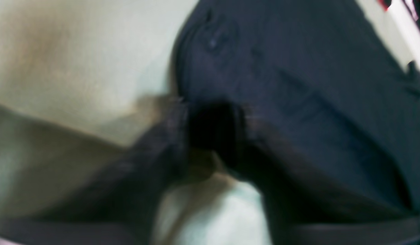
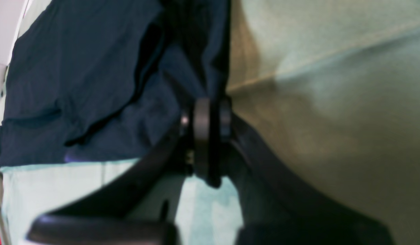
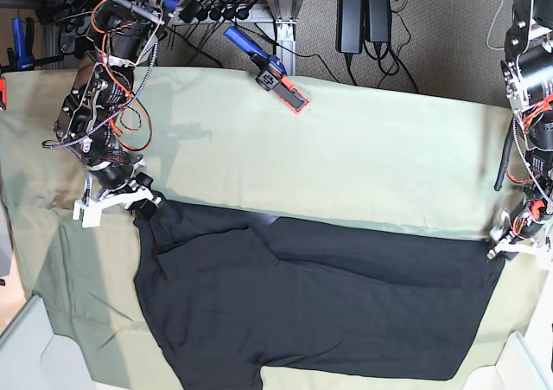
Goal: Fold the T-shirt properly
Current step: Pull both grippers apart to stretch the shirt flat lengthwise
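The T-shirt (image 3: 320, 308) is plain black across the whole side that shows, reading dark navy in both wrist views, with a tiny purple fleck at its lower edge in the right wrist view. Under it the cloth (image 3: 363, 156) is a flat pale green with no pattern, shading to olive-tan where shadow falls. The clamp (image 3: 270, 68) at the cloth's far edge has blue handles and an orange-red tip. The left gripper (image 3: 504, 243) and right gripper (image 3: 147, 207) are black with white mounts, and orange wires run along both arms.
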Tool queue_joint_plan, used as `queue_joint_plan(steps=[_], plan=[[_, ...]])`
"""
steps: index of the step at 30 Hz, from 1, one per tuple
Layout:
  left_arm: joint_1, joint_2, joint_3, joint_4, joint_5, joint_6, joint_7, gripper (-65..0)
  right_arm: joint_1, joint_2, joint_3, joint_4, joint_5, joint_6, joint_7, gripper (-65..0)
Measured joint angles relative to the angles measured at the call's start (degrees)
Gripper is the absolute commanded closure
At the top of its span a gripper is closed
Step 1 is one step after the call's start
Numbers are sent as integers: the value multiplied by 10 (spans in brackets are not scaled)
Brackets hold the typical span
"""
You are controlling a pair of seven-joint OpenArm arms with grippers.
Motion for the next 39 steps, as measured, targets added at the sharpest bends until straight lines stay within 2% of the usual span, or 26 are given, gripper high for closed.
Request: queue_joint_plan(steps=[1,5,9,11,14,19,22,28,32,39], plan=[[1,1,0,0,12,0,-2,0,0,0,0,0,3,0,0,0],[1,1,1,0,28,-2,-2,0,0,3,-18,0,3,0,0,0],[4,-3,9,0,-1,-69,29,0,0,16,-58,0,16,0,-6,0],[5,-7,10,0,-16,-87,48,0,2,27,-76,0,47,0,-35,0],[6,-25,10,0,-49,-132,94,0,2,54,-91,1,85,0,-77,0],[23,-61,10,0,-157,-132,151,0,0,102,-91,1,107,1,-106,0],[39,-71,11,0,-193,-134,171,0,0,129,-91,1,127,3,-124,0],[61,-86,11,0,-276,-134,233,0,0,160,-93,1,171,4,-170,0],[64,-100,12,0,-313,-134,278,0,-6,173,-94,1,176,4,-178,0],[93,-134,12,7,-353,-136,318,0,-54,203,-95,1,218,6,-200,0]])
